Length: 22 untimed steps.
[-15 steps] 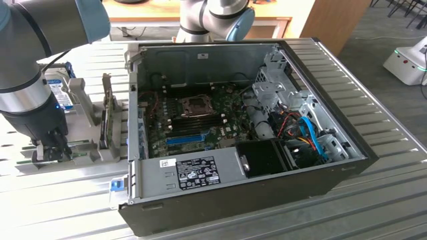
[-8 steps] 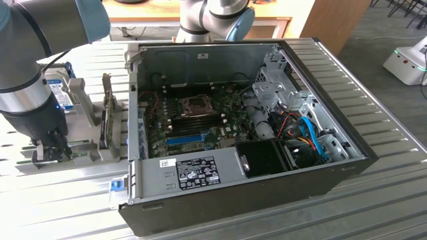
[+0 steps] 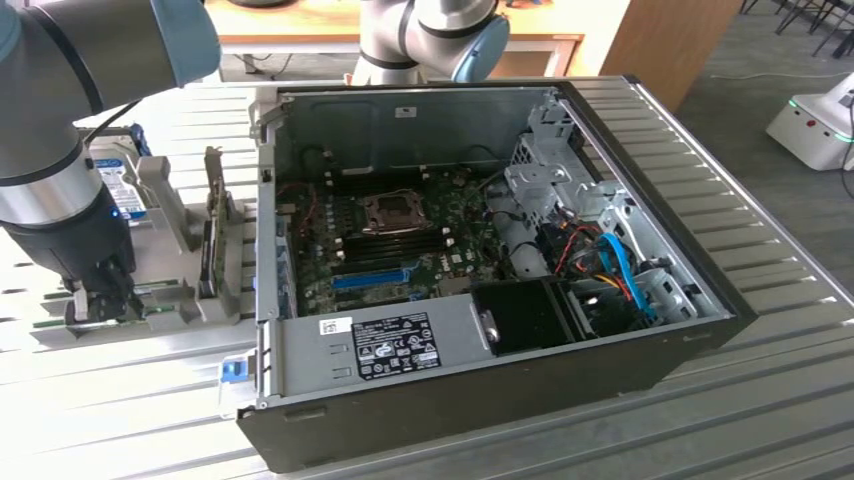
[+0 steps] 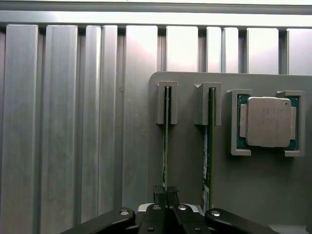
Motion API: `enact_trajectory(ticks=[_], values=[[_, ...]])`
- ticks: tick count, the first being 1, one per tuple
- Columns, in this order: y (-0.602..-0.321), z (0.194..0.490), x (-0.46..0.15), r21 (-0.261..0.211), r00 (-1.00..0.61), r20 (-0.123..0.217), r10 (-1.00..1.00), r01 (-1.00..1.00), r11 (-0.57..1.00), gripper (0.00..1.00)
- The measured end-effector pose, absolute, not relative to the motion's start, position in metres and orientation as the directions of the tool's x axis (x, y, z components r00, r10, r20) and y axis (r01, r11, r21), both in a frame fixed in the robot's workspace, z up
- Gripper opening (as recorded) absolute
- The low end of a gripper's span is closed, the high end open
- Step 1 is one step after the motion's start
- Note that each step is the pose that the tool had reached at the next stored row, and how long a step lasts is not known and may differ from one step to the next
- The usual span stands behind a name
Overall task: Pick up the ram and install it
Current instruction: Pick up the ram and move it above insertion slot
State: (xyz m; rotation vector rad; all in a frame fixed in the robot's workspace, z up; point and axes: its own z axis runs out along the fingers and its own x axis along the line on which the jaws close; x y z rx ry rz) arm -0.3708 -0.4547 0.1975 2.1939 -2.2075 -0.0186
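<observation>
Wrist view: claw [image 4: 165,192] clenched on the ram [image 4: 165,136].
The ram stands on edge in a slot of the grey holder [image 4: 185,170] on the ribbed counter [image 4: 58,122], just beside a second stick [image 4: 208,156]. In the exterior view, the open computer case [image 3: 441,410] sits nearby.

Gripper [image 3: 100,303] low at gray rack [image 3: 180,318] beside computer case [image 3: 534,390].

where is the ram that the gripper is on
The ram stands on edge in the grey holder, pinched by the gripper, next to a second stick; the holder lies at the exterior view's left, beside the open computer case.
</observation>
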Motion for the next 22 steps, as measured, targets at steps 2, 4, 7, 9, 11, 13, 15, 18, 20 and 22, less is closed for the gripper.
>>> enact_trajectory(ticks=[2,4,7,9,11,13,15,18,20,22], values=[[-0.4547,0.1975,-0.3708,0.029,-0.006,0.012,-1.0,-1.0,0.006,0.12],[-0.4547,0.1975,-0.3708,0.029,-0.006,0.012,-1.0,-1.0,0.006,0.12],[-0.4547,0.1975,-0.3708,0.029,-0.006,0.012,-1.0,-1.0,0.006,0.12],[-0.4547,0.1975,-0.3708,0.029,-0.006,0.012,-1.0,-1.0,0.006,0.12],[-0.4547,0.1977,-0.3707,0.029,-0.006,0.012,-1.0,-1.0,0.006,0.12],[-0.4547,0.1985,-0.3708,0.029,-0.006,0.012,-1.0,-1.0,0.006,0.12],[-0.4547,0.1992,-0.3708,0.029,-0.006,0.012,-1.0,-1.0,0.006,0.12],[-0.4547,0.2005,-0.3708,0.029,-0.006,0.012,-1.0,-1.0,0.006,0.12],[-0.4547,0.2016,-0.3708,0.029,-0.006,0.012,-1.0,-1.0,0.006,0.12],[-0.4547,0.2028,-0.3708,0.029,-0.006,0.012,-1.0,-1.0,0.006,0.12]])
